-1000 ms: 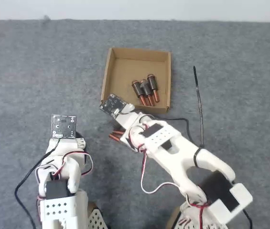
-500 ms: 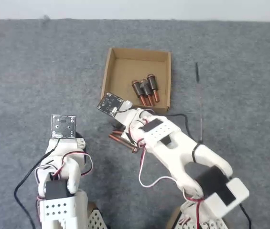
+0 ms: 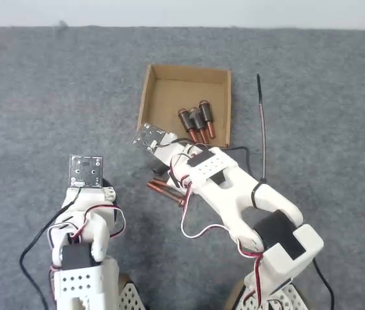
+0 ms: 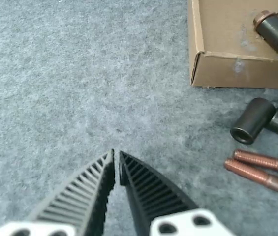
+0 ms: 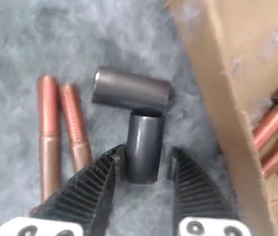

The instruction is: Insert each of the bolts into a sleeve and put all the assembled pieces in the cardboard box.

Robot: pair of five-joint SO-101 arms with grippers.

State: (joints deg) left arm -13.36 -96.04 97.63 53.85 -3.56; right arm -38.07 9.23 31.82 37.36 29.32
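Dark sleeve [image 5: 145, 130] lies just near of the cardboard box's [image 5: 212, 83] near-left corner, right gripper [image 5: 146, 152] spread astride it, unclamped; probably rigid, smooth, roll-prone metal, so pinch mid-barrel; left gripper [image 4: 117, 156] closed.

Robotics lab setup, by the look: two white arms [image 3: 234, 194] with exposed wiring [image 3: 185, 216] are sitting on a grey felt-covered bench [image 3: 53, 84], a pale wall [image 3: 182, 11] running behind. Copper bolts [image 3: 164, 188] and dark sleeves [image 5: 131, 90] are lying loose beside a cardboard box [image 3: 188, 72].
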